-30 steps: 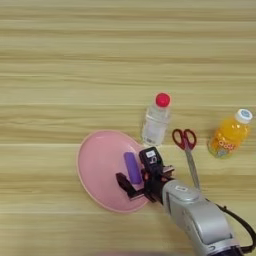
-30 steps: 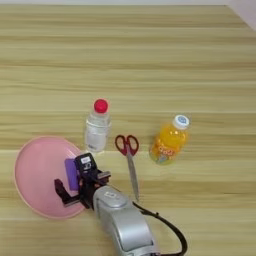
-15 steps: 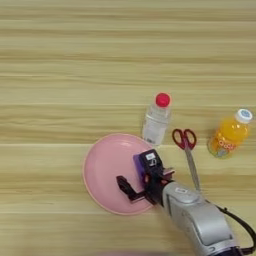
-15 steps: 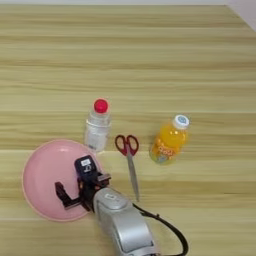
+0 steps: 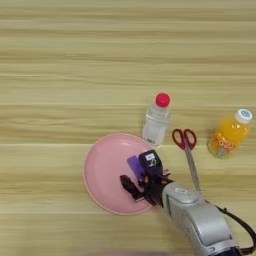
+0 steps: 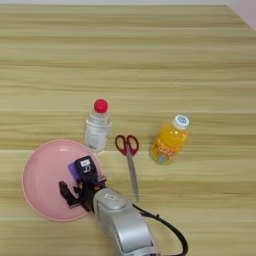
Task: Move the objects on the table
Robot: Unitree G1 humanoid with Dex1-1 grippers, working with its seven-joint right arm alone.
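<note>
One end effector (image 5: 139, 176), your right, hovers over the pink plate (image 5: 102, 172) with fingers spread wide, and the purple block (image 5: 134, 164) lies on the plate just beyond it, partly hidden, its long axis running away from you.

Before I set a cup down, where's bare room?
The table is bare across its far half and left of the pink plate. It is crowded where the clear bottle, scissors, orange bottle and tool cluster.
</note>
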